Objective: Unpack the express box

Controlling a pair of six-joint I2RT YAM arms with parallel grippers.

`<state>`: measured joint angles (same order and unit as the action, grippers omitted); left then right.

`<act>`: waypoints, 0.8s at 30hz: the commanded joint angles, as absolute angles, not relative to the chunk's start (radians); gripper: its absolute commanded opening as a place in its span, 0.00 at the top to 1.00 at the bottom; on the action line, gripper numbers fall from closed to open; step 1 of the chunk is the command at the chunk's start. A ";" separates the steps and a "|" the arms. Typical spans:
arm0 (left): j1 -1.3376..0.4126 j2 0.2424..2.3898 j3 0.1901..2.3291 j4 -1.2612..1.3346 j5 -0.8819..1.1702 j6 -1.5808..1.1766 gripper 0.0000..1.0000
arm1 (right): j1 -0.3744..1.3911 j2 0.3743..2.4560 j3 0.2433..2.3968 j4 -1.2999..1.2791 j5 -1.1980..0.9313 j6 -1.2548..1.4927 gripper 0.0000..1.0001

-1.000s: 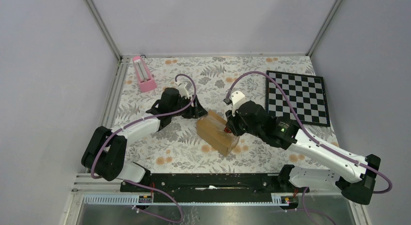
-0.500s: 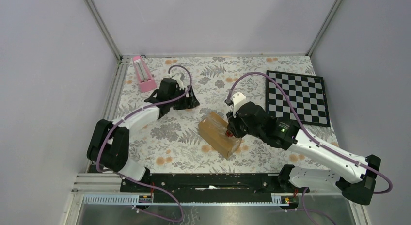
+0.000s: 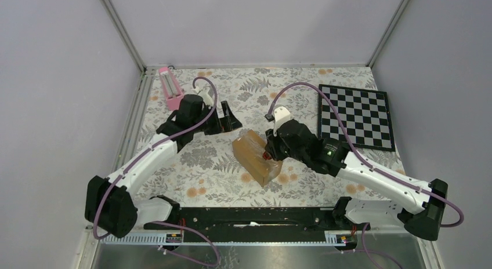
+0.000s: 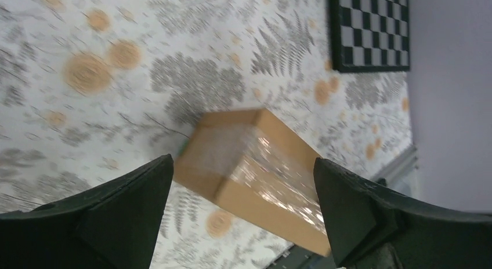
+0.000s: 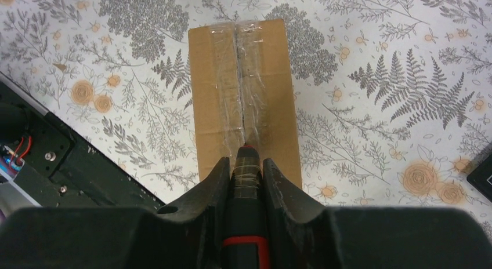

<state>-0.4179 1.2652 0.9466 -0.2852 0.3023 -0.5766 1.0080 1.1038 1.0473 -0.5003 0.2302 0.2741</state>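
Box [image 5: 209, 95] is judged unopened; cutter [image 5: 246, 211] is clamped by right gripper [image 5: 246, 164] at seam's [image 5: 239, 72] 6 o'clock end; left gripper [image 4: 242, 160] is spread wide.

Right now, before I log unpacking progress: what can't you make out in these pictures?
Contents of the express box: taped shut in every view.
Whether the tape is cut beneath the tool: right wrist view, its tip covers the spot.
Box's lower corner: left wrist view, behind a finger of the left gripper.

A black-and-white chessboard [image 3: 355, 117] lies flat on the far right of the flower-patterned tabletop [image 3: 255, 83]. A pink metronome-like object [image 3: 171, 88] stands near the far left corner, well apart from it.
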 commanded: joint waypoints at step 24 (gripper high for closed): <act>-0.609 1.242 0.663 -0.028 0.005 -1.154 0.01 | 1.013 1.281 1.125 -0.387 0.262 0.211 1.00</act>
